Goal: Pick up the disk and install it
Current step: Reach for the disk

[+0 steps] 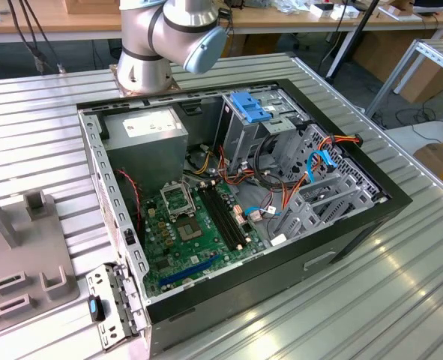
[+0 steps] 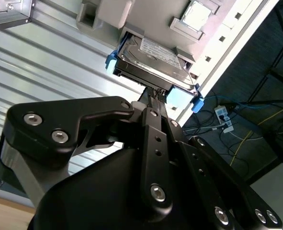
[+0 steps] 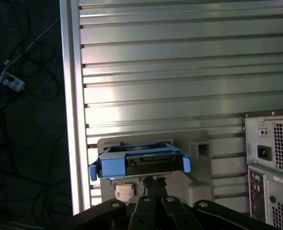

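My gripper (image 3: 154, 181) at the disk (image 2: 155, 53) connector edge, disk w/ blue rails in grey holder (image 3: 199, 146) on slatted table (image 3: 179, 72), grip's closed.

Open computer case (image 1: 270, 281) on ribbed metal table (image 1: 401, 300), grey fixture (image 1: 26, 247) beside

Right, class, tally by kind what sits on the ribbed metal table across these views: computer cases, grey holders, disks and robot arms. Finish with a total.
Computer case: 1
Grey holder: 1
Disk: 1
Robot arm: 1
Total: 4
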`<state>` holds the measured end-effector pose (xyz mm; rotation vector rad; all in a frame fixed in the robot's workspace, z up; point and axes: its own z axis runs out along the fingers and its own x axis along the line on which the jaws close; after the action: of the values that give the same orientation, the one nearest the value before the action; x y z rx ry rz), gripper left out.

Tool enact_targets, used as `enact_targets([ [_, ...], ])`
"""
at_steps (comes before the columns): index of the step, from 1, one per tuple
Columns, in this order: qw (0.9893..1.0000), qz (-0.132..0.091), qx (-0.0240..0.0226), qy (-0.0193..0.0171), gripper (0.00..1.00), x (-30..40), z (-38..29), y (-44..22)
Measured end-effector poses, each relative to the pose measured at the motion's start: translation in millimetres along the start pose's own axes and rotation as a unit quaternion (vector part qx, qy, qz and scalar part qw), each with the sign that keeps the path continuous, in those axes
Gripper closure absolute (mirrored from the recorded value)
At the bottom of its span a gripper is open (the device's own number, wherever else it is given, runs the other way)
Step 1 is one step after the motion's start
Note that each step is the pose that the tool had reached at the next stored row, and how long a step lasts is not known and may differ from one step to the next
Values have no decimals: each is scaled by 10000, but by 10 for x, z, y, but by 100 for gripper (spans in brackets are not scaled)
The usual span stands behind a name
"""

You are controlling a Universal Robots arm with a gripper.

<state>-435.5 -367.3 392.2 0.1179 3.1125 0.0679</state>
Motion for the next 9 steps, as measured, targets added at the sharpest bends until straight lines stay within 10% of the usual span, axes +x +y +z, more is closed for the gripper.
enact_targets([
  [9, 10000, -1, 0, 0, 89, 126, -1, -10],
])
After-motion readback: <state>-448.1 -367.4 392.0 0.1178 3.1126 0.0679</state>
